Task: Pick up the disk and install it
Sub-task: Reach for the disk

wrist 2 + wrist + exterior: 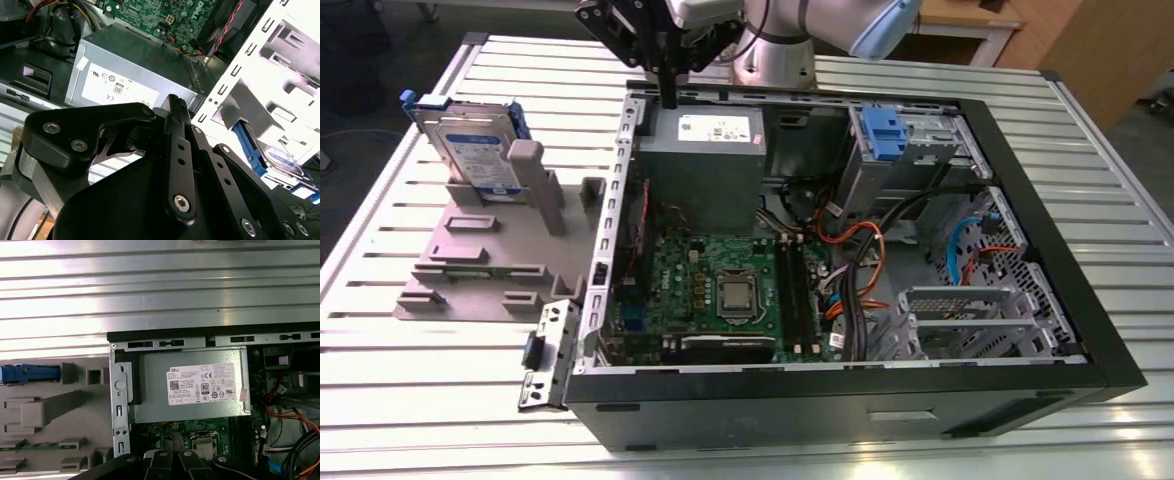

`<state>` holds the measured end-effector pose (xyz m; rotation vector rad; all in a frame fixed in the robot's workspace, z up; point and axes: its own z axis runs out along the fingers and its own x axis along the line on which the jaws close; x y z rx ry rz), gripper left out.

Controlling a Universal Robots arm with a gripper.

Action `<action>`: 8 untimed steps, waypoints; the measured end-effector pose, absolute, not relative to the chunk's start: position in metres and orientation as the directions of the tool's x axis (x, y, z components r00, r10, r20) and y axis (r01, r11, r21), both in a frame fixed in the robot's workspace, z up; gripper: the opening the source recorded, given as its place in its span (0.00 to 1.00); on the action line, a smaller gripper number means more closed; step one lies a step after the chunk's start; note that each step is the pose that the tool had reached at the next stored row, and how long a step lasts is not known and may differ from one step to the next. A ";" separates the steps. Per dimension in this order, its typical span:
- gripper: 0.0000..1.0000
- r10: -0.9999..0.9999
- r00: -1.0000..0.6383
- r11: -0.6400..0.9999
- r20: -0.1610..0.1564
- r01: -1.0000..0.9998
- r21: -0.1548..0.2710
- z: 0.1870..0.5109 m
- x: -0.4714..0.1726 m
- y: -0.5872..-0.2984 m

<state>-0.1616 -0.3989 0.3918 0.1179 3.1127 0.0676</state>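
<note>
The tool [670,97] is hanging over the rear edge of the open computer case [1067,250], just above the grey power supply [707,150]. Its fingers are pointing down and pressing together with nothing between them. The disk [467,150] is standing upright on edge in the grey holder [480,250], which is sitting on the slatted worktop [454,400] at the exterior view's left of the case. The disk is well apart from the tool, with its blue carrier framing the silver body. The green motherboard [720,285] is lying exposed inside the case.
</note>
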 end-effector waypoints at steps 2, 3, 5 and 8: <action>0.11 0.076 -0.997 0.996 -0.024 0.075 0.044 0.392 -0.162 -0.399; 0.11 0.076 -0.997 0.996 -0.024 0.075 0.044 0.392 -0.163 -0.399; 0.11 0.076 -0.997 0.996 -0.024 0.075 0.044 0.392 -0.163 -0.399; 0.11 0.076 -0.997 0.996 -0.024 0.075 0.044 0.392 -0.164 -0.399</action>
